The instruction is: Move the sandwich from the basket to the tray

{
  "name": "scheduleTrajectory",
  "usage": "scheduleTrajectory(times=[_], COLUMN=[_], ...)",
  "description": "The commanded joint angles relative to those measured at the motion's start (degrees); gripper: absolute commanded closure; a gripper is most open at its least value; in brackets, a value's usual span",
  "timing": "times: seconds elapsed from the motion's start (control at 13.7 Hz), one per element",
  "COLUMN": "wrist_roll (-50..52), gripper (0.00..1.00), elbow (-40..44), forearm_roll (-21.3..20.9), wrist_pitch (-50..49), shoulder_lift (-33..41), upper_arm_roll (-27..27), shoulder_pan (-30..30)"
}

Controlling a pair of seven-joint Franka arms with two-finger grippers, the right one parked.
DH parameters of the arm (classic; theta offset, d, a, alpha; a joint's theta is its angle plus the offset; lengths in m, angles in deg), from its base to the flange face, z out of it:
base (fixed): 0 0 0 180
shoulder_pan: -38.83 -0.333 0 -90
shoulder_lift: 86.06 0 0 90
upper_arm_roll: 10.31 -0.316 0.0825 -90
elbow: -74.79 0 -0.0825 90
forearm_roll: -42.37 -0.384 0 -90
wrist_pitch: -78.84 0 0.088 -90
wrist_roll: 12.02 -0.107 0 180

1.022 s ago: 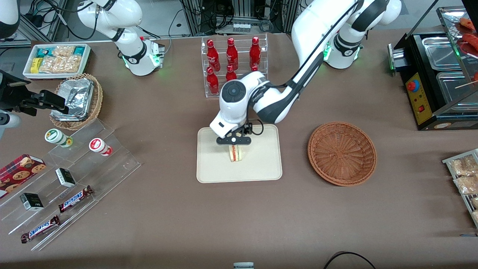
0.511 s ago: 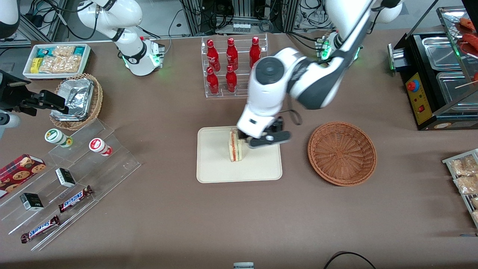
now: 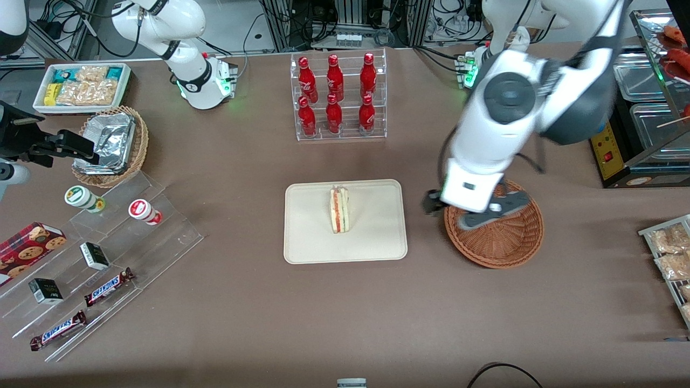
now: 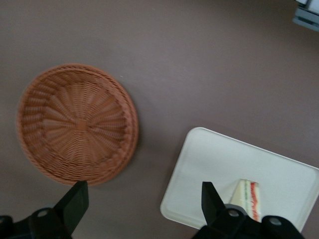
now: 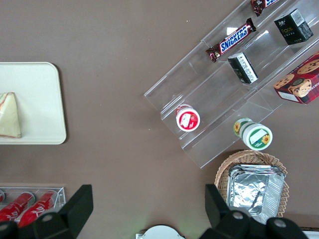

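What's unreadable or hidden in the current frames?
- Basket: in the front view the working arm covers the part of it farther from the camera, and the gripper is motion-blurred there. The left wrist view shows the basket empty.
- Sandwich: partly hidden by a gripper finger in the left wrist view; cut off by the frame edge in the right wrist view.
- Tray: one end runs out of frame in the left wrist view.

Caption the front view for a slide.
Sandwich resting on the tray; the open gripper hangs above the empty wicker basket.
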Motion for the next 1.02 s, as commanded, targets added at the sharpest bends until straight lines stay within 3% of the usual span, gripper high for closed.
scheduleTrajectory(times=[0.0,0.44,0.95], wrist_roll=[-9.44,-28.89,-44.80], gripper=[0.00,0.00,0.00], elbow=[-2.09,-7.01,-8.59], forearm_roll=[1.45,3.30,4.00], wrist_pitch=[-4.74,-7.22,-10.12], shoulder_lift=[4.72,10.80,13.96], upper_arm_roll=[0.52,0.43,0.34], shoulder_pan=[-6.71,-18.76,-24.58])
